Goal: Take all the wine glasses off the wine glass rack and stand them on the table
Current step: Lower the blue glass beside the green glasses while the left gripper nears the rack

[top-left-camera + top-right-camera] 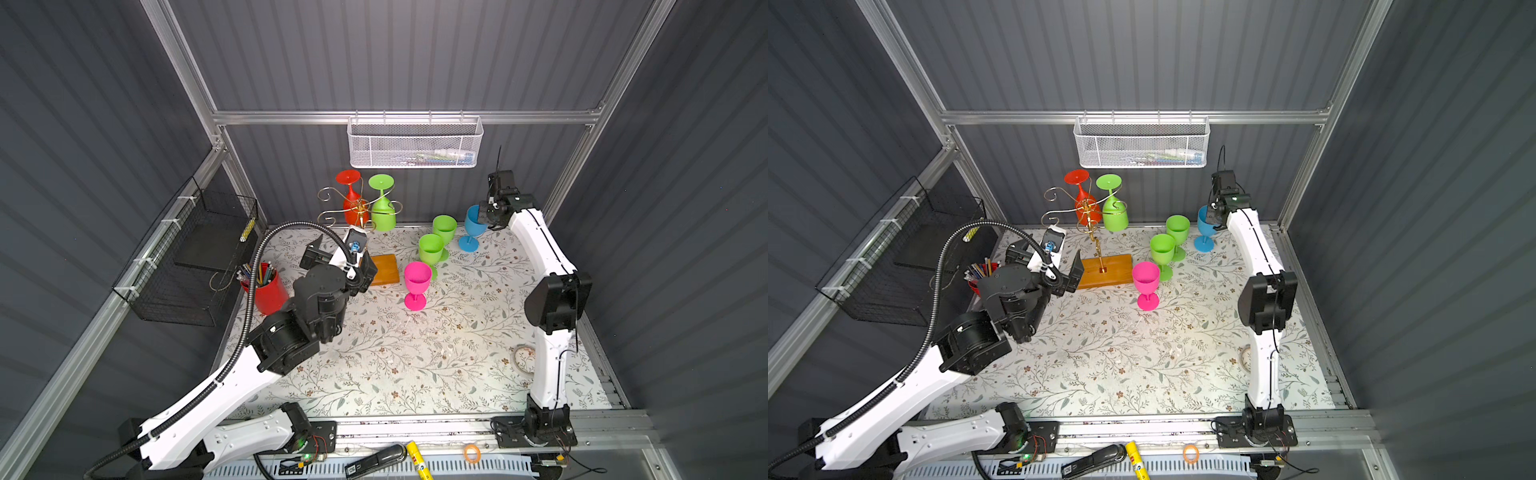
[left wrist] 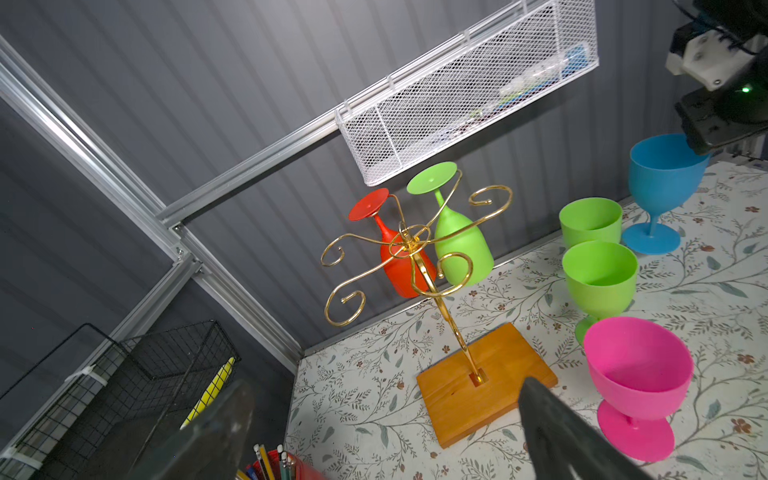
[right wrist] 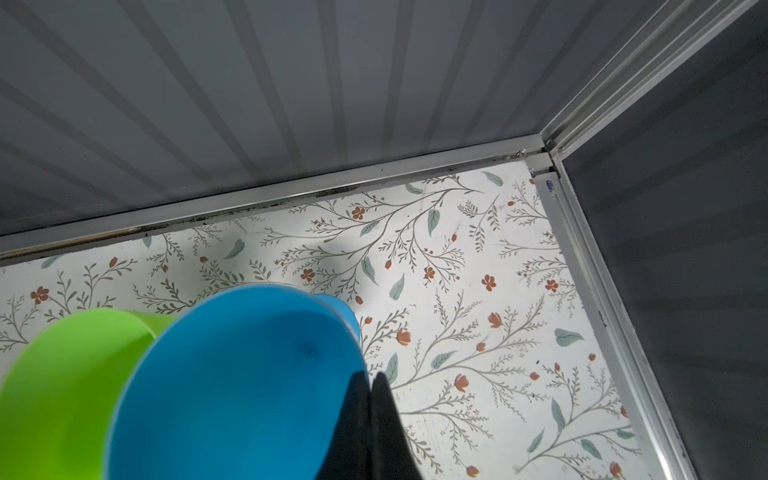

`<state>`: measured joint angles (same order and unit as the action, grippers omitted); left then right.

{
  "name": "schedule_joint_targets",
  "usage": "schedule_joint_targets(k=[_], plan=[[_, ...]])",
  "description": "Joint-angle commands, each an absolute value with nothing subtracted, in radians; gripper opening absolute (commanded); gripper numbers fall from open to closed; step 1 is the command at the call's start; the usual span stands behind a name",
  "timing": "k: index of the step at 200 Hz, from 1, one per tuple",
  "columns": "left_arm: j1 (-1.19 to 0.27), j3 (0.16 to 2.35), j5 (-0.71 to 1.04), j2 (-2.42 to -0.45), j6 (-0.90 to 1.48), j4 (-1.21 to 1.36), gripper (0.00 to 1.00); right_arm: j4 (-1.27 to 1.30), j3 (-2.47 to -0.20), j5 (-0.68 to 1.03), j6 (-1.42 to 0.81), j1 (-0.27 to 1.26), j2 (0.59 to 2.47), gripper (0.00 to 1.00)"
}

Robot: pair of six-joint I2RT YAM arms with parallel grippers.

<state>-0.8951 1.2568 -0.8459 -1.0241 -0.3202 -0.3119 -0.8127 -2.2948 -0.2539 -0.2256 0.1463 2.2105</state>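
1. Blue plastic wine glass stands upright near the desk's far right corner, well apart from the wine glass rack; my right gripper is clamped on its rim.
2. My left gripper, jaws wide apart and empty, hovers high above the table, in front of the rack.
3. I judge this the set-down step; next I must let go and lift clear without tipping it.

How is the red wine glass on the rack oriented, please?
Upside down: the red wine glass hangs bowl-down from the rack, its foot uppermost.
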Motion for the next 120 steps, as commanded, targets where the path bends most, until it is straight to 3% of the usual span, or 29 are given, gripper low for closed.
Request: schedule_joint_targets(k=[1,67,120], plan=[[-0.817,1.294,-0.739,-1.057,-0.233,-0.349,1.00,-0.806,-2.338,-0.241,-0.215,0.138,2.228,0.00],[-0.549,1.320,-0.474,-1.121,-0.055,-0.392,1.00,-0.772,-2.368,-0.228,-0.197,0.137,2.282,0.00],[-0.490,1.315,-0.394,-1.161,-0.008,-0.383,1.00,-0.755,-2.411,-0.227,-0.177,0.137,2.339,0.00]])
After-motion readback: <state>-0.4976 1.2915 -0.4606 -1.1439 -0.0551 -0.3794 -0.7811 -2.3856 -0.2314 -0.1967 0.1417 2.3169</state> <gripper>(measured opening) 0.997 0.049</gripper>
